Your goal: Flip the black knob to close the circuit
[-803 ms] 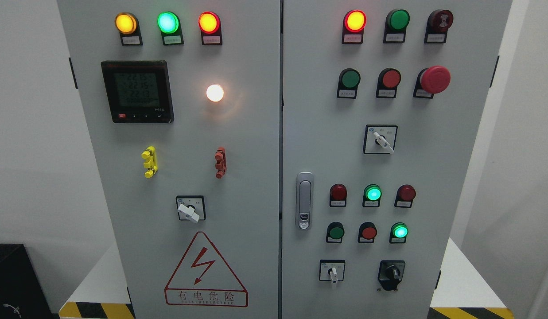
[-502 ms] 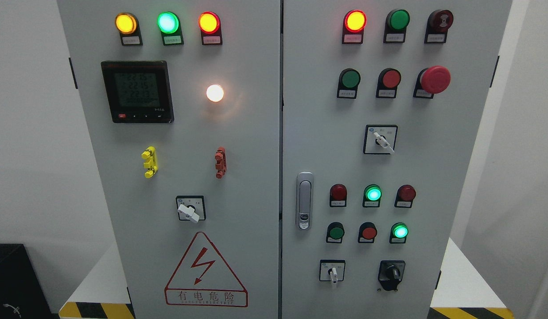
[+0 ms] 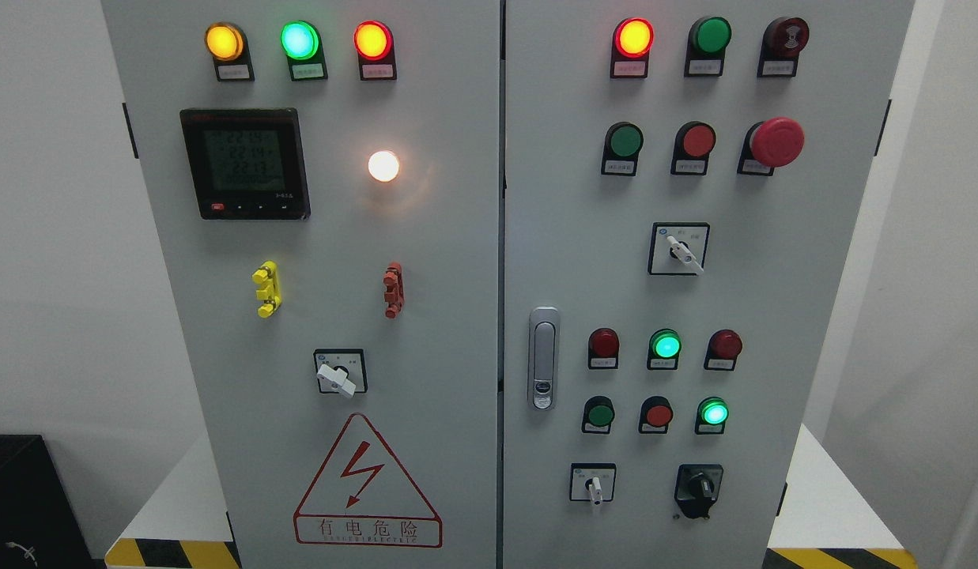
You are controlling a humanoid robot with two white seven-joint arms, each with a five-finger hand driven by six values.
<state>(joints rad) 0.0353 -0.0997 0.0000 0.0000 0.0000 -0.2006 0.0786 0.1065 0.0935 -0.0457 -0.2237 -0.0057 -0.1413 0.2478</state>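
Head view: cabinet [image 3: 425, 237] with two grey doors is filling the frame, standing on a white base with yellow-black hazard stripes [image 3: 172, 552] along its front edge.

Black knob [image 3: 699, 488] is sitting at the lower right of the right door, in a black housing, its pointer angling down and slightly to the left. Just to its left, a small selector [image 3: 592, 484] with a white lever is pointing down. Nothing is touching the knob.

Above these, two rows of three lamps are showing: in the upper row the green lamp [image 3: 665, 345] in the middle is glowing between two dark red ones; in the lower row the rightmost lamp [image 3: 714, 412] is glowing green. Higher up, another selector [image 3: 678, 248] is pointing down to the right, and a red mushroom button [image 3: 776, 141] is projecting from the door. A door latch [image 3: 543, 358] is sitting at the right door's left edge.

On the left door, a meter [image 3: 245, 163] is displaying digits too faint to read, a white lamp [image 3: 383, 166] is glowing beside it, and a warning triangle [image 3: 368, 482] is sitting at the bottom, below a white-levered switch [image 3: 340, 372].

Neither hand is appearing in this view, so finger state cannot be told for either.
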